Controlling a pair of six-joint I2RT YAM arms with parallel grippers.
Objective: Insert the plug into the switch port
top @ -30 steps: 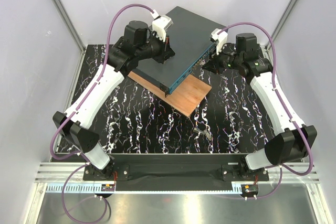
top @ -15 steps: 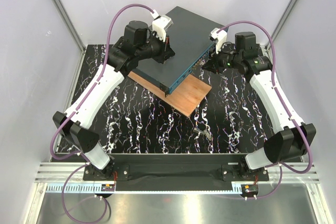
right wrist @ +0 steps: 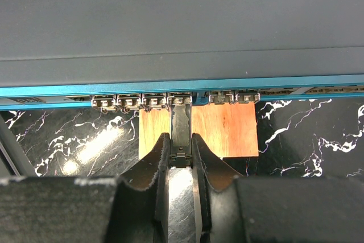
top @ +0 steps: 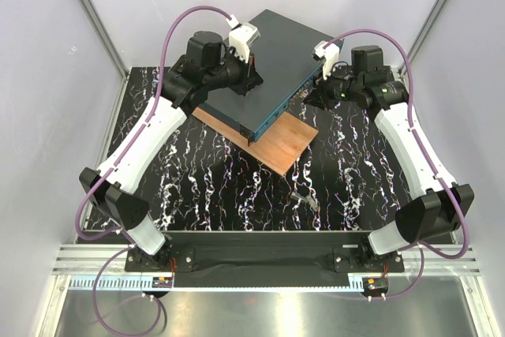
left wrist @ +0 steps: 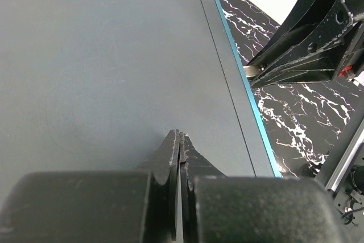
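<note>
Black left gripper (left wrist: 179, 135), its arm reaching over the switch (top: 278, 54) at the table's far side, sits with fingers pressed together on the grey top. Print beside the front ports is too small to read. Right gripper (right wrist: 181, 140), level with them, pinches the plug (right wrist: 181, 119), its tip at one port.

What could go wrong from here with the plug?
The plug in the right gripper meets one port in a row; slightly misaligned, it may jam on the rim or slip in the grip. Pushing may slide the switch on the wooden board, since the shut left gripper appears only to rest on top.
</note>
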